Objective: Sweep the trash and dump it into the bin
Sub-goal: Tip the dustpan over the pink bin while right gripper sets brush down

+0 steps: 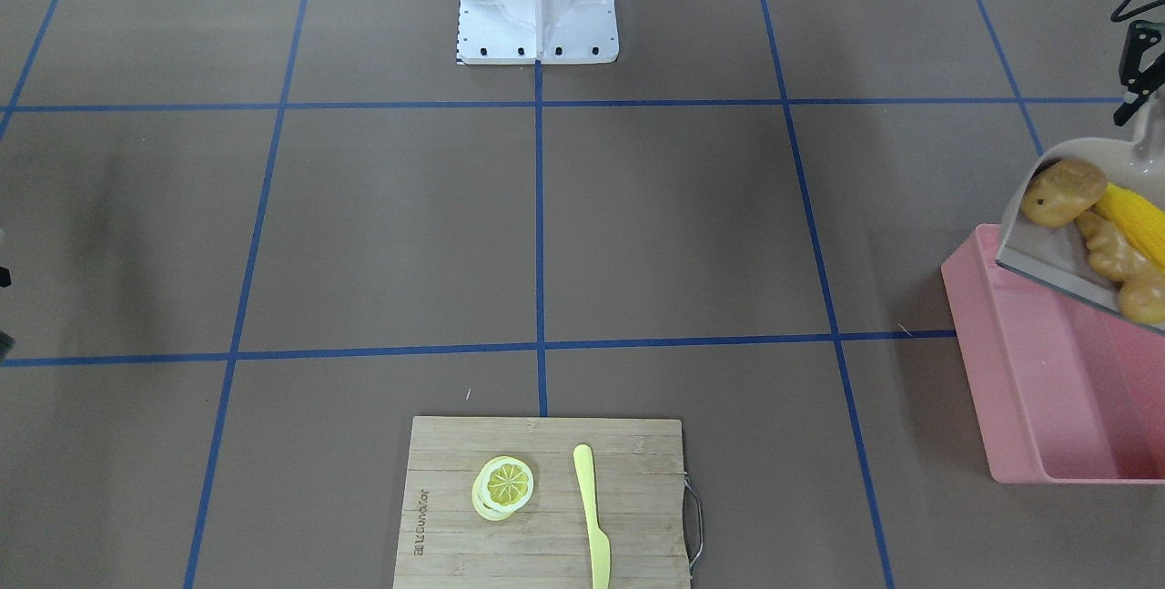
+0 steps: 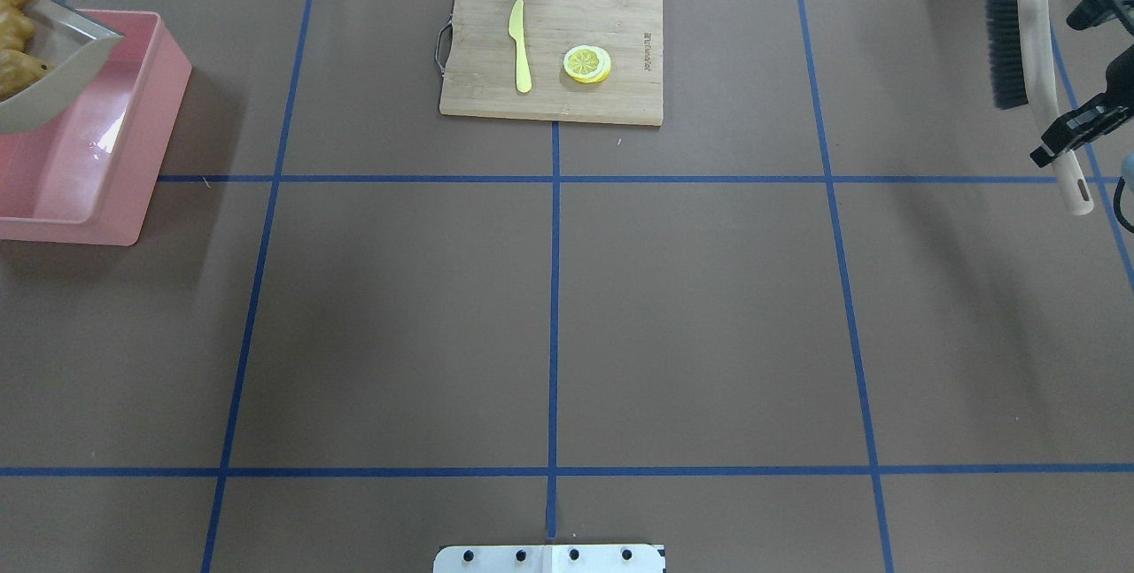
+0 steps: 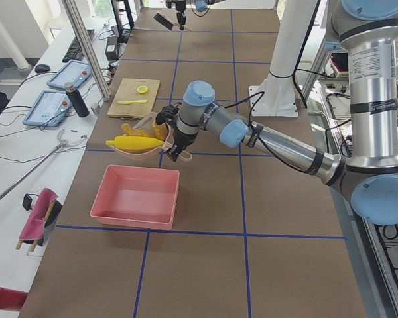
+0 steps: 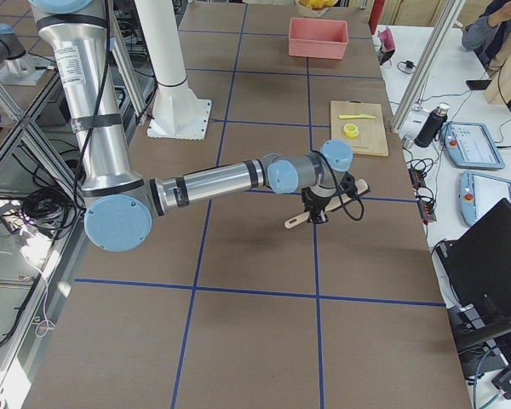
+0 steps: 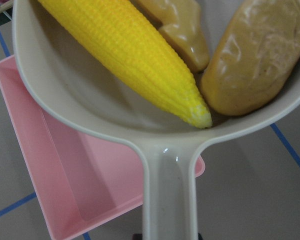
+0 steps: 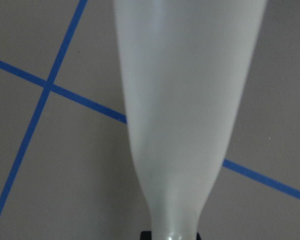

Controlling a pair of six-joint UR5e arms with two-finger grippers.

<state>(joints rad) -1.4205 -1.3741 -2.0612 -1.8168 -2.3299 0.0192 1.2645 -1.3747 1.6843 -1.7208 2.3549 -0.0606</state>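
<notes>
My left gripper (image 1: pixel 1138 97) is shut on the handle of a beige dustpan (image 1: pixel 1047 248) and holds it in the air over one end of the pink bin (image 1: pixel 1019 389). The yellow corn cob (image 5: pixel 130 55), the brown potato (image 5: pixel 255 55) and the tan ginger root (image 5: pixel 182 27) all lie in the pan. The bin (image 5: pixel 35 150) shows below it with nothing inside. My right gripper (image 2: pixel 1067 135) is shut on the handle of a hand brush (image 2: pixel 1032 42) with dark bristles, held above the table's far right side.
A wooden cutting board (image 2: pixel 620 104) with a lemon slice (image 2: pixel 586 64) and a yellow-green plastic knife (image 2: pixel 520 46) lies at the table's far middle edge. The robot's white base (image 1: pixel 537 15) stands at the near middle. Blue tape lines cross the brown table.
</notes>
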